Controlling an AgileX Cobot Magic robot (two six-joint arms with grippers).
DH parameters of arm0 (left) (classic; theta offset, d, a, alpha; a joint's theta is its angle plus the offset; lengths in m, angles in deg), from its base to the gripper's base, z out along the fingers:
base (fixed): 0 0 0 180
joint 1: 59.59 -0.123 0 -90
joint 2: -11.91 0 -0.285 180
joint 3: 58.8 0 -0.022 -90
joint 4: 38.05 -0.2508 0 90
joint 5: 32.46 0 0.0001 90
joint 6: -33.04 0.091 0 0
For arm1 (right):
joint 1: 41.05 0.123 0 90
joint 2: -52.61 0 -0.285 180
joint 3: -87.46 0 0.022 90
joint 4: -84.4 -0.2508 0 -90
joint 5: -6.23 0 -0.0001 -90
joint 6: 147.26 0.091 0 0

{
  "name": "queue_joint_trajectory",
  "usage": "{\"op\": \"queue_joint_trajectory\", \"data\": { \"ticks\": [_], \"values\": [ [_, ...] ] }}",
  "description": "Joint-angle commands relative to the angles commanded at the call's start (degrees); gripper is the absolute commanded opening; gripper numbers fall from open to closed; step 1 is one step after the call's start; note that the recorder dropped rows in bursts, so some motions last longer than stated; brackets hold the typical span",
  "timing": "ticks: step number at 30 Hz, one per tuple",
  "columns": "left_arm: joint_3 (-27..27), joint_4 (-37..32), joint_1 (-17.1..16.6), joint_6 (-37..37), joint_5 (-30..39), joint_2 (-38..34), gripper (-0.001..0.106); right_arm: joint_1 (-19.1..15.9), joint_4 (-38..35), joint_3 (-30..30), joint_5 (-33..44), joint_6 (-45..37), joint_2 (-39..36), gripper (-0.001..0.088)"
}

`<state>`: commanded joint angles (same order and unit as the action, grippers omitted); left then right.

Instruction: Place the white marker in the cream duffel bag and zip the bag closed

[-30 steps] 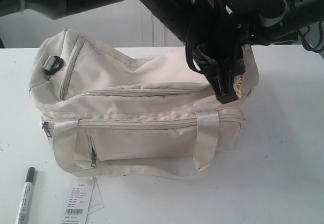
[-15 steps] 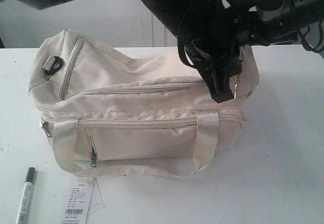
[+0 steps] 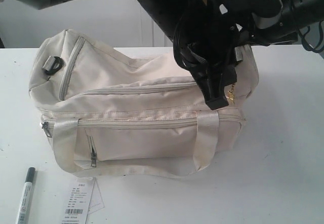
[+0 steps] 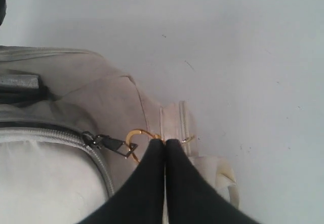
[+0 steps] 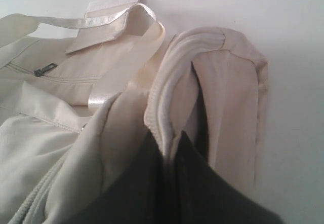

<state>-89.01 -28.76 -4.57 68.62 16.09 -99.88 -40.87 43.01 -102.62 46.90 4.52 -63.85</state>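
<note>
The cream duffel bag [image 3: 142, 107] lies on its side on the white table [image 3: 283, 158], its top zip running closed along its length. Left of the bag's front, near the table's front left corner, lies the white marker [image 3: 24, 196], apart from both grippers. My left gripper [image 4: 164, 142] reaches across to the bag's right end and is shut on the gold ring [image 4: 135, 134] clipped to the dark zipper pull [image 4: 109, 144]. My right gripper [image 5: 171, 140] is shut on a folded fabric edge at the same end of the bag [image 5: 50, 148]. In the exterior view the left arm mostly hides it.
A white paper tag [image 3: 80, 206] with a barcode lies beside the marker at the front edge. A looped strap handle [image 3: 207, 138] hangs down the bag's front, over a zipped pocket. A black buckle [image 3: 52, 64] sits on the bag's left end.
My left gripper has shifted a little leftward and down along the bag's top, with the gold ring in it. The right arm holds its place. The marker has not moved.
</note>
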Motion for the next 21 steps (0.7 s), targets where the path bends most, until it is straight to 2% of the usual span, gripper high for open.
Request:
{"op": "queue_joint_trajectory", "data": {
  "ticks": [21],
  "values": [
    [0.0,-2.9,0.0,-0.1,5.2,0.0,0.000,-0.2,0.0,0.0,0.1,0.0,0.0,0.0000]
  ]
}}
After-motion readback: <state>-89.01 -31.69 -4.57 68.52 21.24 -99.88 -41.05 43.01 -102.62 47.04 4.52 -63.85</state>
